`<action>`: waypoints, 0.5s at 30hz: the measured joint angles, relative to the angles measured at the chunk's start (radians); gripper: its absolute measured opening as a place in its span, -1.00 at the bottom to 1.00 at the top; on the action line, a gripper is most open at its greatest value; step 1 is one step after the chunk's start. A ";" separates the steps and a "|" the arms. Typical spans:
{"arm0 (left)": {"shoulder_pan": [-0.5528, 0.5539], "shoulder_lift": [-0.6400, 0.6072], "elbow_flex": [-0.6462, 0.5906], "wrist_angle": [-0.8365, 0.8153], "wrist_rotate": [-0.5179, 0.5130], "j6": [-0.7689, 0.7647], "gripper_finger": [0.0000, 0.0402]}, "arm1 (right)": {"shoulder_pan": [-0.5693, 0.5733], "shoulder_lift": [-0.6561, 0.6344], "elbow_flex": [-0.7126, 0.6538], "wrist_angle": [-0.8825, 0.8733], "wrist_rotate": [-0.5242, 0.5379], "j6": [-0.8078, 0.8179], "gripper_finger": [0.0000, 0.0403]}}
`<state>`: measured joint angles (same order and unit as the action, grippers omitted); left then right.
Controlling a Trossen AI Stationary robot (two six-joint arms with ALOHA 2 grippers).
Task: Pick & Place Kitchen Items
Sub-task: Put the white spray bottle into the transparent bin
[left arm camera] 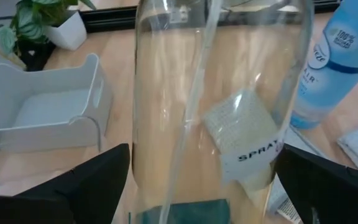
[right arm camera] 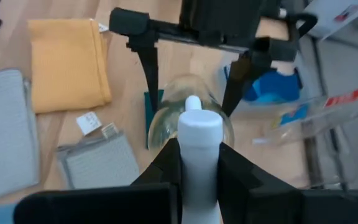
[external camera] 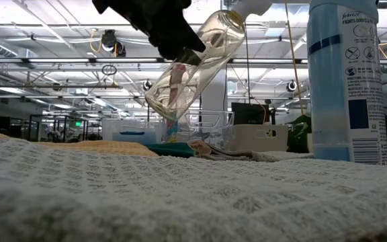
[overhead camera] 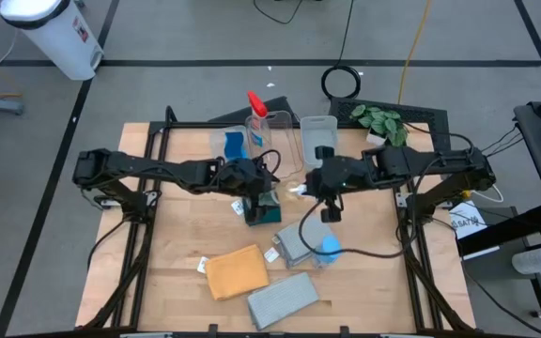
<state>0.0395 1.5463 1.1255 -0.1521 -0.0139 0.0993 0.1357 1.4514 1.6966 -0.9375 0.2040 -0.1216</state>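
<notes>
Between two dark arms above the bench [overhead camera: 177,235], a clear spray bottle [external camera: 193,64] hangs tilted, the right pincer [right arm camera: 199,163] clamped on its white top [right arm camera: 199,130] while the left pincer [right arm camera: 188,68] stands spread wide on either side of the glass body, fingers [left arm camera: 86,183] not visibly touching it. Just below lies a dark-green cloth [overhead camera: 263,214]. A clean handover likely calls for the left fingers to close squarely on the body before the right lets go; slick glass could slip.
</notes>
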 joint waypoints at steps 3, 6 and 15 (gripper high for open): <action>-0.011 0.005 0.000 0.004 -0.028 -0.014 0.93 | 0.003 0.000 0.000 0.018 0.005 -0.007 -0.82; -0.032 0.006 0.000 0.002 -0.091 -0.012 0.75 | 0.004 0.001 0.000 0.042 0.004 -0.011 -0.82; -0.040 0.006 -0.001 0.050 -0.128 0.012 0.55 | 0.004 -0.001 0.000 0.119 0.007 -0.092 -0.66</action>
<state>-0.0006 1.5528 1.1248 -0.1026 -0.1422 0.1117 0.1394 1.4500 1.6970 -0.8186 0.2109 -0.2139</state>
